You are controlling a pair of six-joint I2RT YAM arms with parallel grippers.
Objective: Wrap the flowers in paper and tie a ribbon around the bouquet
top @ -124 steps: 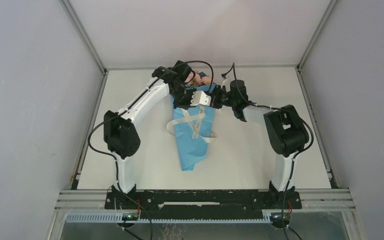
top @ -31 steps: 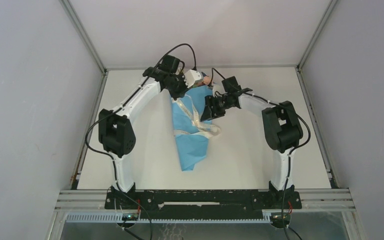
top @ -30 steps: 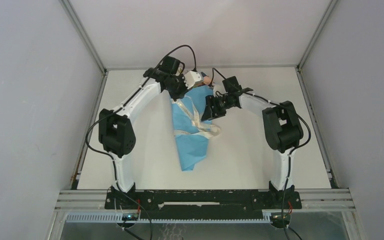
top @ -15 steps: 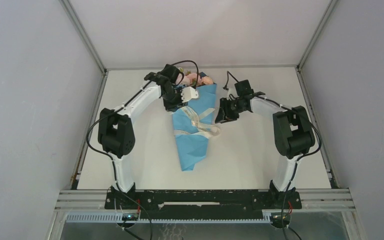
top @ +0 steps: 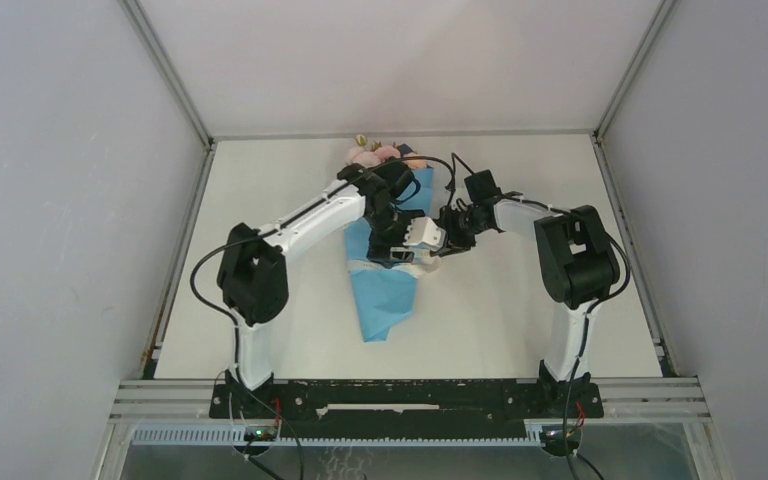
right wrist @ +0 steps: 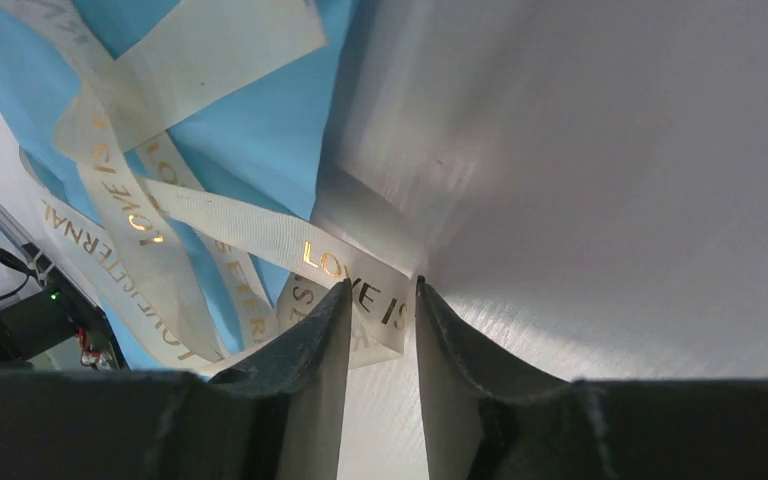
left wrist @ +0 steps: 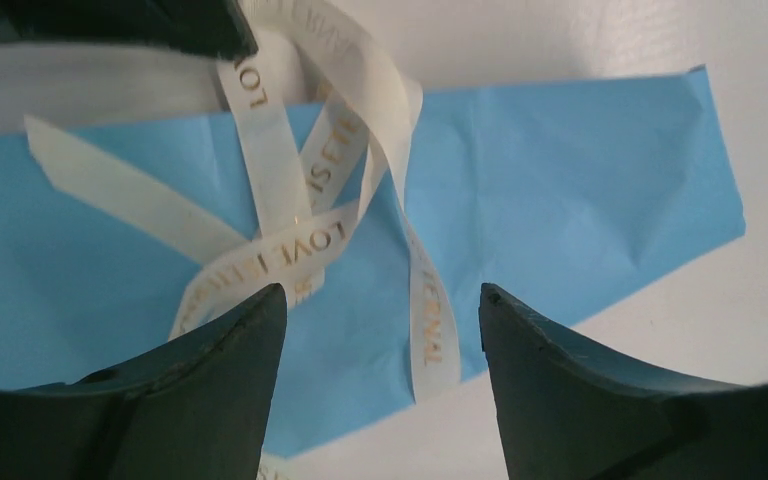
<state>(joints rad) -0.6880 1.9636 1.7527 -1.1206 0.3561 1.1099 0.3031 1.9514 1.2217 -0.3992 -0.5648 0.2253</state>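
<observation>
Across the cream ribbon (left wrist: 270, 160) ran gold capitals: "LOVE IS" read clearly, with "ETERNAL" on another loop. Its loose loops lay tangled on the blue paper bouquet (top: 385, 295), which rested on the white surface (top: 520, 310) with pink flowers (top: 375, 155) at its far end. The left hand (left wrist: 380, 295) hung spread wide over the tangle, gripping nothing. The right hand (right wrist: 380, 285) stood narrowly parted, the ribbon's end lying across its tips; whether they touched could not be told.

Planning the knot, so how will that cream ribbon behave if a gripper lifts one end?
The ribbon would probably droop, since it lies in loose loops on the blue paper. Thin and flat, it is likely light and may slip.
</observation>
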